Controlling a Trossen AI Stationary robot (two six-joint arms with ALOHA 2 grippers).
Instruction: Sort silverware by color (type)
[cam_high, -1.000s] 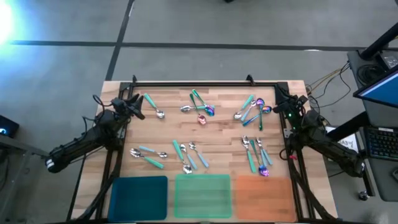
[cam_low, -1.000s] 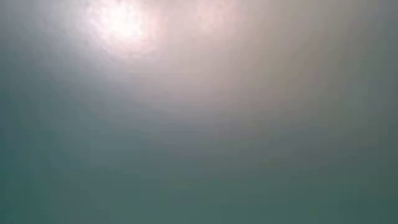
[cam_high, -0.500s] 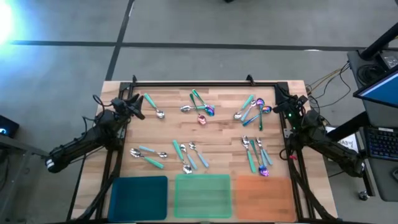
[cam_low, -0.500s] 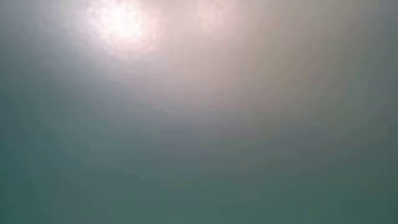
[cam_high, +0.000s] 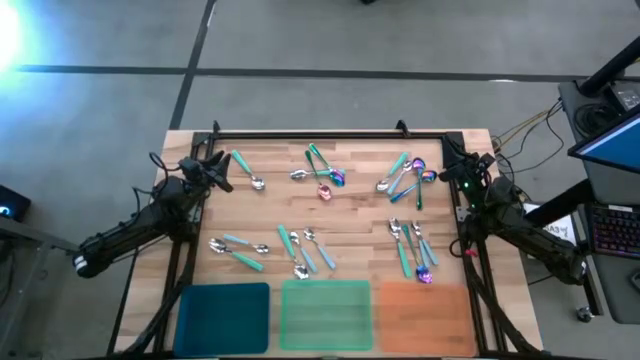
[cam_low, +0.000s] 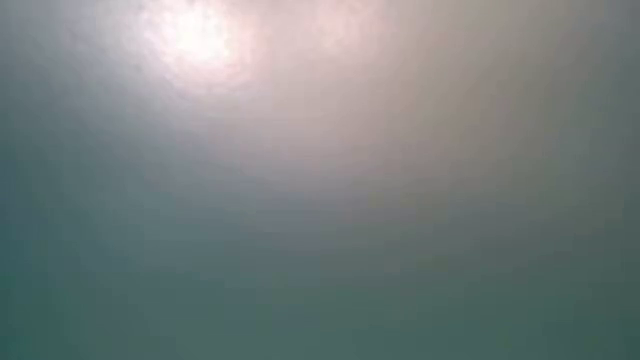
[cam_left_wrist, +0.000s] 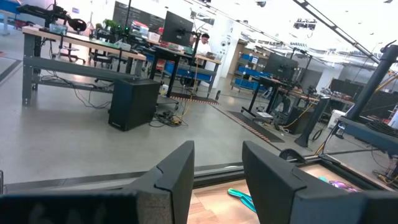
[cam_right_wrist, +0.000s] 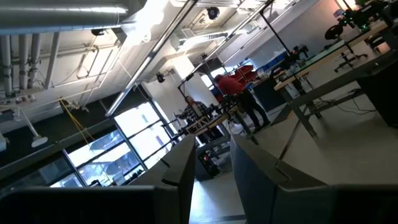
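Silverware (cam_high: 320, 215) lies scattered across the wooden table (cam_high: 350, 215): clusters at far centre, far right, near left, near centre and near right, none yet on the blue tray (cam_high: 222, 318), green tray (cam_high: 326, 316) or orange tray (cam_high: 422, 314) along the near edge. Left gripper (cam_high: 216, 172) waits at the far-left edge, fingers parted and holding nothing; a teal-handled spoon (cam_high: 246, 168) lies just beside it. Right gripper (cam_high: 456, 172) waits at the far-right edge, fingers parted, empty. Judgement: the spoons are light, stiff and smooth, lying flat, so likely to slip; overlapping pieces may drag neighbours. Take each across mid-handle, clear of the bowl.
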